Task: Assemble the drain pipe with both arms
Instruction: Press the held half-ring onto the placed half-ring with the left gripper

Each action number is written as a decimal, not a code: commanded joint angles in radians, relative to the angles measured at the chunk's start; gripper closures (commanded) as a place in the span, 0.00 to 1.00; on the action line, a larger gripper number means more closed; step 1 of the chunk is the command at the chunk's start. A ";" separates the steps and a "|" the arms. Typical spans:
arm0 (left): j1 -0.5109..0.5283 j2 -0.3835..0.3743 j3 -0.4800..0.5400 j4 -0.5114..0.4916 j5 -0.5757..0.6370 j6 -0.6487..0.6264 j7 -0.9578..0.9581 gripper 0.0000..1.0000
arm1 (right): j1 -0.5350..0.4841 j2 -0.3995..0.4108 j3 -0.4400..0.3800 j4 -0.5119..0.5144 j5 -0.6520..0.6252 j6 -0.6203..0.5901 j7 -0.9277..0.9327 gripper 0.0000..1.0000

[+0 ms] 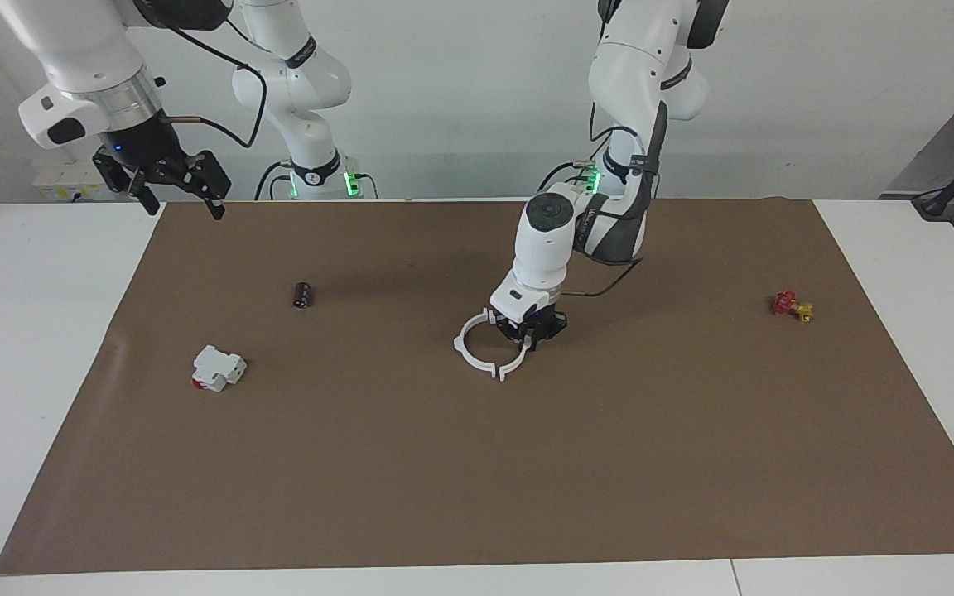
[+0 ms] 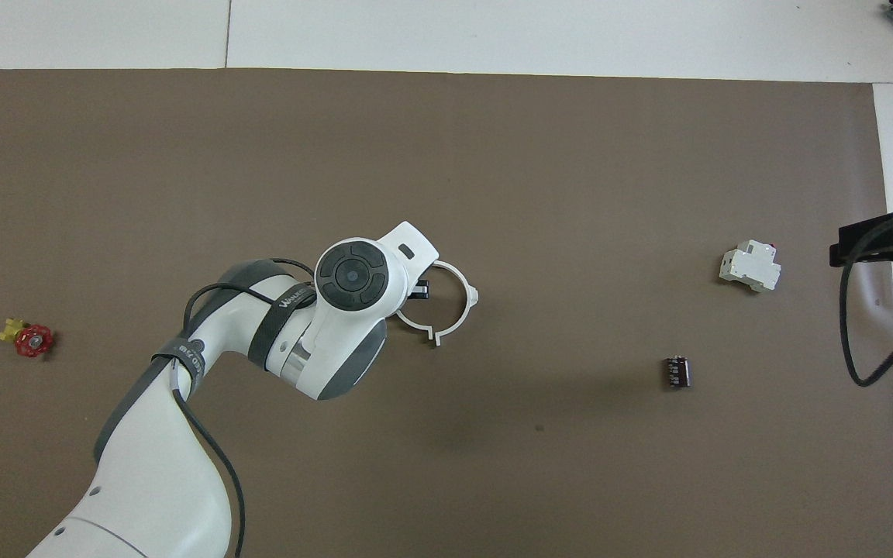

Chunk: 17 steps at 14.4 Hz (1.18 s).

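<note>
A robotics lab: two white robot arms (image 1: 543, 240) at a white table (image 1: 30, 331) covered by brown paper (image 1: 477, 463).

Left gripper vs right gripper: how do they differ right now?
The left gripper is low over the mat, shut on one arc of the drain pipe; the right gripper is raised at the table's edge, open and empty. The left is working; the right waits. Both are black claws.
</note>
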 commanded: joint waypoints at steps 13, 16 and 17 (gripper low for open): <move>-0.040 -0.002 0.012 -0.016 0.018 0.007 -0.026 1.00 | -0.005 -0.013 0.005 -0.015 -0.016 0.001 -0.021 0.00; -0.040 -0.002 0.012 -0.016 0.018 0.012 -0.021 0.33 | -0.005 -0.013 0.005 -0.016 -0.016 0.001 -0.021 0.00; -0.040 -0.002 0.012 -0.016 0.018 0.015 -0.014 0.12 | -0.005 -0.013 0.005 -0.015 -0.016 0.001 -0.021 0.00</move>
